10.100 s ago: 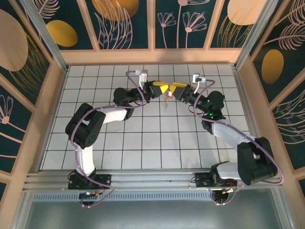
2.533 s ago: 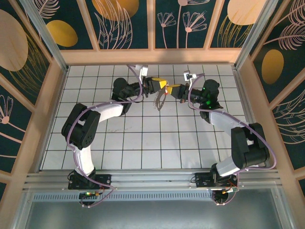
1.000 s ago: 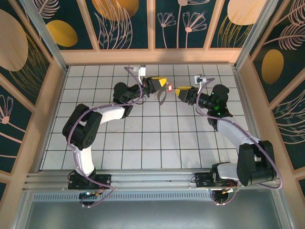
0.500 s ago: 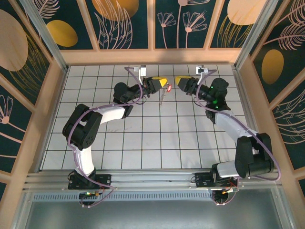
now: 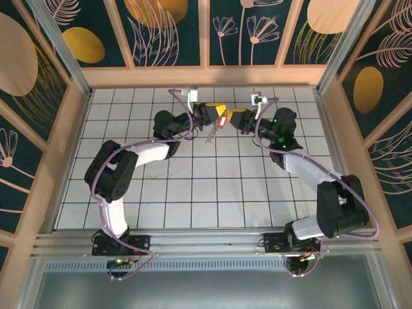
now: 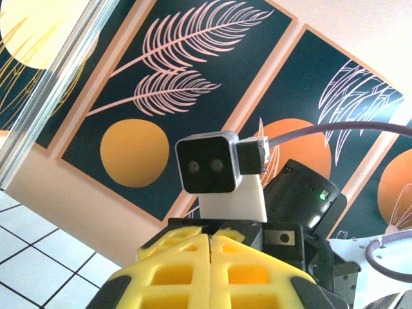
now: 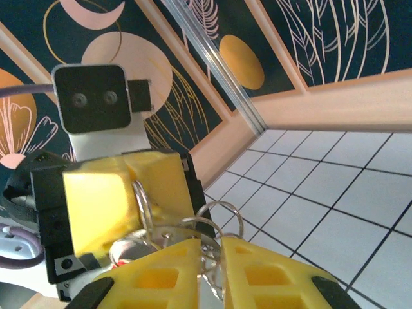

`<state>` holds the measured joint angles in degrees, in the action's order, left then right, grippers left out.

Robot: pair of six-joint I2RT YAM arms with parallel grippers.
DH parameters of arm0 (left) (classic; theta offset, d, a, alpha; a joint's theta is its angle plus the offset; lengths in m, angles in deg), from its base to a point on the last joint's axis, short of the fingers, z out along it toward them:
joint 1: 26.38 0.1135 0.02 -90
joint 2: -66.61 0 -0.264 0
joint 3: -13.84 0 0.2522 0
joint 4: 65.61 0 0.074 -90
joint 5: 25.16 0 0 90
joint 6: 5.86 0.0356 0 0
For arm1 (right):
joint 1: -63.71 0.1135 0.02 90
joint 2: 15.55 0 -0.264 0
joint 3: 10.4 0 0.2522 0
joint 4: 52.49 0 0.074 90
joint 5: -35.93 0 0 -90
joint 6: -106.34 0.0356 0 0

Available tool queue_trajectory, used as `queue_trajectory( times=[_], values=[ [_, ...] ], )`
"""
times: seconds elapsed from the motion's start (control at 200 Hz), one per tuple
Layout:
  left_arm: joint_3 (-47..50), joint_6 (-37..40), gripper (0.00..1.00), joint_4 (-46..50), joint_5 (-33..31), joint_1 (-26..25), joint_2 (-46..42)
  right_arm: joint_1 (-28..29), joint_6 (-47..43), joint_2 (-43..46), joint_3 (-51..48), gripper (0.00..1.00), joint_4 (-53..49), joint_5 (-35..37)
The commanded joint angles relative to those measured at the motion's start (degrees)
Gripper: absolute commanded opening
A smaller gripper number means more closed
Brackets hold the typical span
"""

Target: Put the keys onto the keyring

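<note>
Left gripper (image 6: 209, 261) is pressed together on the keyring (image 7: 219, 222), held up at far middle. The key (image 5: 223, 121) sits between the tips. Right gripper (image 7: 210, 270) is nearly closed around wire; we cannot tell its grip. We'd steady the ring and thread slowly.

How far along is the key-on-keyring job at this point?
Done: the left end effector is shut and holds the keyring up off the table. In hand: the right end effector meets it, with the ring loops at its tip and the red key between the two. Left: the threading; whether the key is on the ring cannot be told.
</note>
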<state>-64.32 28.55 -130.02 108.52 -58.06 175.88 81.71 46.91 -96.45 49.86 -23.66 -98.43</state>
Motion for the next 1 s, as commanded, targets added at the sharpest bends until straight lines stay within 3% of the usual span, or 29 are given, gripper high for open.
queue_trajectory(
  times=[0.0, 0.405, 0.526, 0.761, 0.996],
  values=[
    [-2.0, 0.7, 0.00, -2.7, 0.5, -0.5, -0.5, -0.2, -1.3, 1.7, -1.1, 0.17, -0.2, 0.1],
    [-2.1, 0.5, 0.00, -3.0, 1.1, -0.7, -0.6, -4.7, 2.3, 5.9, -3.7, 0.25, 3.4, 4.1],
    [-2.2, 0.0, 0.00, -3.2, 1.1, -0.8, -0.6, -5.2, 4.4, 6.4, -3.9, 0.34, 6.4, 5.1],
    [-2.1, -0.4, 0.00, -3.6, 1.0, -0.9, -0.7, -5.0, 10.1, 4.2, -3.2, 0.42, 15.3, 1.7],
    [-2.1, -1.0, 0.00, -4.3, 0.5, -1.0, -0.6, -3.1, 14.1, 0.9, -3.1, 0.45, 21.4, 0.2]
  ],
)
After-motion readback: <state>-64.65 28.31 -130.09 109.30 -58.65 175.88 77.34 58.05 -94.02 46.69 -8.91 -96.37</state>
